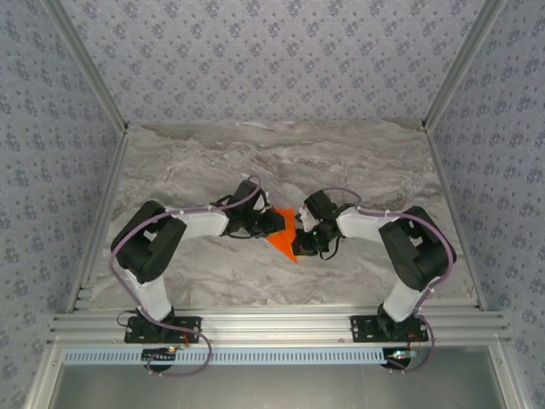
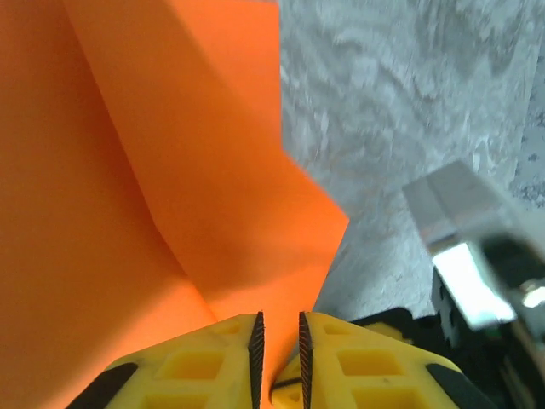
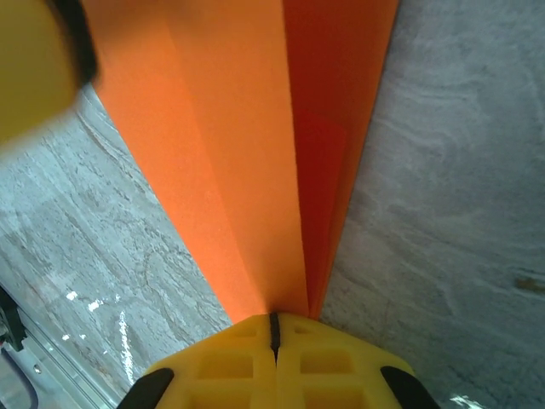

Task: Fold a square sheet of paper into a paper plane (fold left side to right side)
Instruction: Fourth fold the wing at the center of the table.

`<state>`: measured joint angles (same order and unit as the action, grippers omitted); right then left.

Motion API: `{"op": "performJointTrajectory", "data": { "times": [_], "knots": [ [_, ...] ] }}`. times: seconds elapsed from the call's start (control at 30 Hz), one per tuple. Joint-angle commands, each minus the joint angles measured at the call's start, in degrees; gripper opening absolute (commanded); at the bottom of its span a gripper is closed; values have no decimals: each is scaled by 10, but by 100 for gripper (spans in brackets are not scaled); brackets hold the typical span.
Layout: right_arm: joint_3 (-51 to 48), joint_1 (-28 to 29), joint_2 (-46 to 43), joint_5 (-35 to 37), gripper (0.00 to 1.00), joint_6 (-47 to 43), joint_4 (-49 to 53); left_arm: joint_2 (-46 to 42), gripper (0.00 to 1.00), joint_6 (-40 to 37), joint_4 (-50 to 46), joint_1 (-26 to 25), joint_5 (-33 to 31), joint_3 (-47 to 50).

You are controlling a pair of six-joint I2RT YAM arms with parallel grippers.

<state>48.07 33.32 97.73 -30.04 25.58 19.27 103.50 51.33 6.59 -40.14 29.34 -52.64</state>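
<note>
- My right gripper [image 3: 274, 328] is pressed together on the orange sheet of paper [image 3: 255, 170]. The sheet's folded layers fan straight ahead from the seam between the yellow pads.
- My left gripper [image 2: 279, 341] meets the sheet from the opposite side. Its pads stand a narrow slit apart with the creased paper running into it, and I cannot tell whether they pinch.
- Seen from above, the sheet sits directly between the two gripper tips, over the middle of the marble tabletop [image 1: 255, 162].
</note>
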Motion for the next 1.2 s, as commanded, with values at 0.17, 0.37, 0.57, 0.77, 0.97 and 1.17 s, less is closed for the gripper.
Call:
{"op": "performJointTrajectory", "data": {
  "times": [0.17,0.37,0.57,0.77,0.97,1.17],
  "knots": [
    [-16,9,44,101,0,-11,65,6,16,27,76,-31,37,26],
    [-12,13,47,104,0,-10,70,37,16,42,98,-35,35,29],
    [-9,19,47,113,0,-13,82,64,15,36,84,-34,15,19],
    [-6,22,46,128,0,-18,98,67,14,-7,-2,-25,-39,-6],
    [-8,26,46,134,0,-20,110,84,14,-49,-56,-9,-76,-37],
    [-12,32,44,137,0,-18,110,98,13,-73,-72,18,-88,-59]
  ]
}}
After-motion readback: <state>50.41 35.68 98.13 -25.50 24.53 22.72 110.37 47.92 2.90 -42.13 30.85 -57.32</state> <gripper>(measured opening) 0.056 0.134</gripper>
